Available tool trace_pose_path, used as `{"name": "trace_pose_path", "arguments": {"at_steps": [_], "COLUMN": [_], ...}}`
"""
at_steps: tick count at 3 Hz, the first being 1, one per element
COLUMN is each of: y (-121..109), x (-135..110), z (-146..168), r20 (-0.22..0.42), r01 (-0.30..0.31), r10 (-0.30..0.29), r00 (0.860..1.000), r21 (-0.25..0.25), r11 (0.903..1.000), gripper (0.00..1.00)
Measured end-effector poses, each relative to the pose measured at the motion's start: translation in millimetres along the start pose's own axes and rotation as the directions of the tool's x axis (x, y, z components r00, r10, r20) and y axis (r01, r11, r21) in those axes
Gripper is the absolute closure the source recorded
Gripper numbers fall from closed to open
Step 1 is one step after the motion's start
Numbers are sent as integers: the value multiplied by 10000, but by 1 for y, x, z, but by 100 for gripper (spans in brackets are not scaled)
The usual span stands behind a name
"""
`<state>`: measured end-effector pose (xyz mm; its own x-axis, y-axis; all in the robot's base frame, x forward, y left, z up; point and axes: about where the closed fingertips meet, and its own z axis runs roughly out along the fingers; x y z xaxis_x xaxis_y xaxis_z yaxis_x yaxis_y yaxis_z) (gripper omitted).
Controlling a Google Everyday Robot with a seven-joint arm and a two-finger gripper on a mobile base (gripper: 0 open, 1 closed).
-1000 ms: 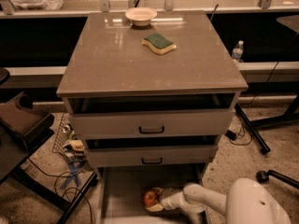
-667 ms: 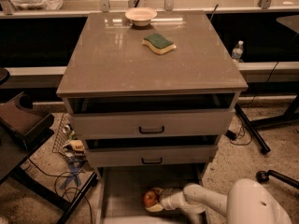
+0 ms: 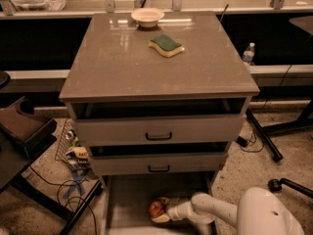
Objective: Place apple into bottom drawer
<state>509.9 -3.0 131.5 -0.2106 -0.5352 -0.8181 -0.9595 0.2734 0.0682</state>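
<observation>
Overhanging grey-brown table (image 3: pixel 117 62), flat glossy top over three drawers: its two upper grey drawer fronts (image 3: pixel 195 129) with black handles stand partly out, just above the work. I judge the arm could knock them if it rises too steeply. Hard, square edges.
Bottom drawer (image 3: pixel 129 199), long shallow grey tray with thin side rails: it is pulled out near the ground. Its smooth floor gives no stop, so a round fruit let go from a height may roll toward a rail or the back.
White robot arm (image 3: pixel 217 210), rounded plastic shell: it reaches in from the right, low under the middle front, with little room above it.
Tool (image 3: pixel 160 210), cream two-finger end of the arm: it is opening around the apple, one finger above and one below in this view. Opening askew would send the fruit off.
Round red-orange apple (image 3: pixel 155 208) with yellowish blush: it is inside the bottom drawer, between the tool's opening fingers. Whether it touches the drawer floor I cannot tell. Waxy, firm, easy to bruise.
</observation>
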Motion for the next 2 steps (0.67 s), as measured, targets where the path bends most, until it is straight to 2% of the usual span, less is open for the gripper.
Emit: {"name": "trace_pose_path", "arguments": {"at_steps": [1,2], "y": [2,3], "x": [0,-1], "z": [2,3], "r20": [11,21], "r01": [-5,-10], "r10": [5,10], "r00": [10000,10000], "r21": [-33,-60], "r11": [10000,10000], "gripper": [12,0]}}
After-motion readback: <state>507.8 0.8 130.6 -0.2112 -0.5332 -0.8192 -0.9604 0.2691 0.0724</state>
